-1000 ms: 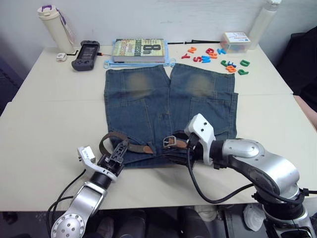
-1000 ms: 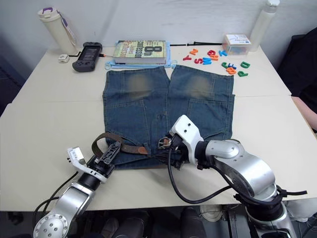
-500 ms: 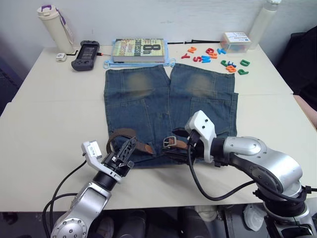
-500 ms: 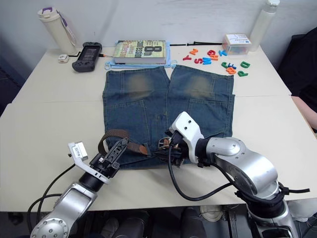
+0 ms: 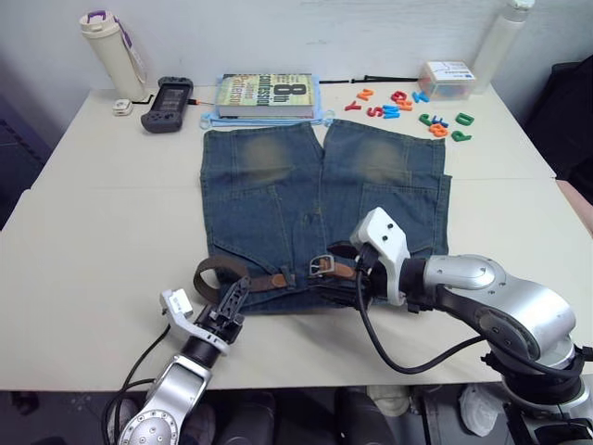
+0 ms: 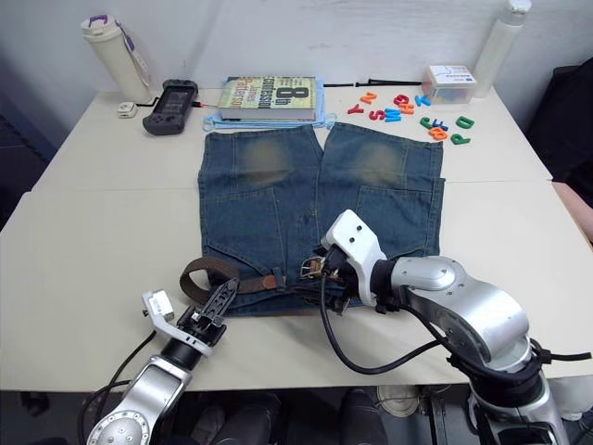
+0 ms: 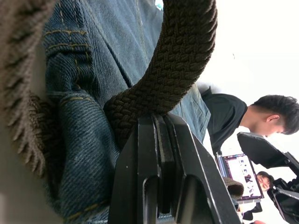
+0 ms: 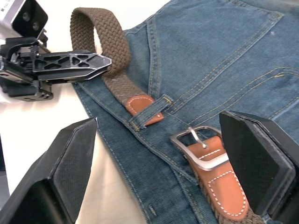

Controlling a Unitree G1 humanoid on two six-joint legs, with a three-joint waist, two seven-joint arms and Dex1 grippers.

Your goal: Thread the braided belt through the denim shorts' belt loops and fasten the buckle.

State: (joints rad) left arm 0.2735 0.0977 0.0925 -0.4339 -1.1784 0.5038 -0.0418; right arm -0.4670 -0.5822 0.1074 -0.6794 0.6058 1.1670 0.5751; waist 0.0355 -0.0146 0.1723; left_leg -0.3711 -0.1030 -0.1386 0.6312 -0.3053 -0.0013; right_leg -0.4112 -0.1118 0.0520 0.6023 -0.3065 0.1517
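Belt's partway around the waistband, both ends meeting near the middle.

I'm looking at the table (image 5: 93,232) with the denim shorts (image 5: 320,199) lying flat, waistband toward me, legs pointing at the book (image 5: 264,93) at the far edge. The braided belt (image 5: 218,273) is looping out past the waistband's left corner, and its tan tip (image 8: 140,105) is poking under one of the belt loops (image 8: 149,111). My right gripper (image 8: 159,154) is hanging wide open, fingers either side of the buckle (image 8: 198,142) and not gripping anything. My left gripper (image 5: 232,298) is sitting closed at the belt's loop, tips touching the weave; can't tell if it's actually pinching it.
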